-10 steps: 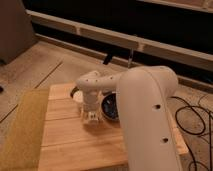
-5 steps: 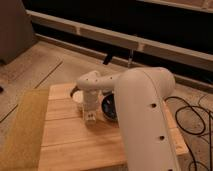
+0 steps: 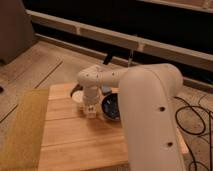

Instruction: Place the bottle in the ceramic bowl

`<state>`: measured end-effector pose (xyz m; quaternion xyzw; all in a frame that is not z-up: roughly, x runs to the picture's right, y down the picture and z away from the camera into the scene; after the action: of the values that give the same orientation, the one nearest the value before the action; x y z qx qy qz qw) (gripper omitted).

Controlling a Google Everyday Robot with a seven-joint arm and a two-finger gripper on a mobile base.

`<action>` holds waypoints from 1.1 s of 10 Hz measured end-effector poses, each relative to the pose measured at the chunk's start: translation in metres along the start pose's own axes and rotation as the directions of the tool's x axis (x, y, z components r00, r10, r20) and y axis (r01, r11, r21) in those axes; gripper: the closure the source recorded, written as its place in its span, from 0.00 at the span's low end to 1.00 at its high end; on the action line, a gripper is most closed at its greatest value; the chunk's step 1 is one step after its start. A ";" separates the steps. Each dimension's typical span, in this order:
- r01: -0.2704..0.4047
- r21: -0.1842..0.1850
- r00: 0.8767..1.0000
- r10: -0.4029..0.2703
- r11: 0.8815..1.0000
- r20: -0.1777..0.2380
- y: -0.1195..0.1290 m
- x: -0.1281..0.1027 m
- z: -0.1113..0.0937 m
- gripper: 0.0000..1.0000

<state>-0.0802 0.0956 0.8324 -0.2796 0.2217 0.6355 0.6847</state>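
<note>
My gripper [image 3: 90, 110] points straight down at the wooden table [image 3: 75, 145], just left of the ceramic bowl [image 3: 112, 108], a glossy black round bowl partly hidden by my big white forearm. A small bottle [image 3: 91, 113] is held above the table at the gripper's tip, and the gripper is shut on it. The bottle is outside the bowl, close to its left rim. The white wrist covers the top of the gripper's fingers.
A short cream round cup [image 3: 76, 97] stands just left of the gripper, near the table's far edge. A yellowish mat [image 3: 22, 127] lies along the table's left side. Black cables [image 3: 197, 117] lie on the floor at the right.
The gripper has closed around the bottle and moved a little up and sideways. Bowl and cup have not moved.
</note>
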 end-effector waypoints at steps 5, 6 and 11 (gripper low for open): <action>-0.047 0.086 0.994 0.038 0.995 0.102 -0.023 0.005 -0.057 1.00; -0.083 0.098 0.994 0.075 0.992 0.080 -0.037 0.014 -0.053 1.00; -0.174 0.153 0.984 0.178 0.973 -0.015 -0.088 0.027 -0.028 1.00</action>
<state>0.0116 0.0935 0.8027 -0.2155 0.3029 0.6709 0.6417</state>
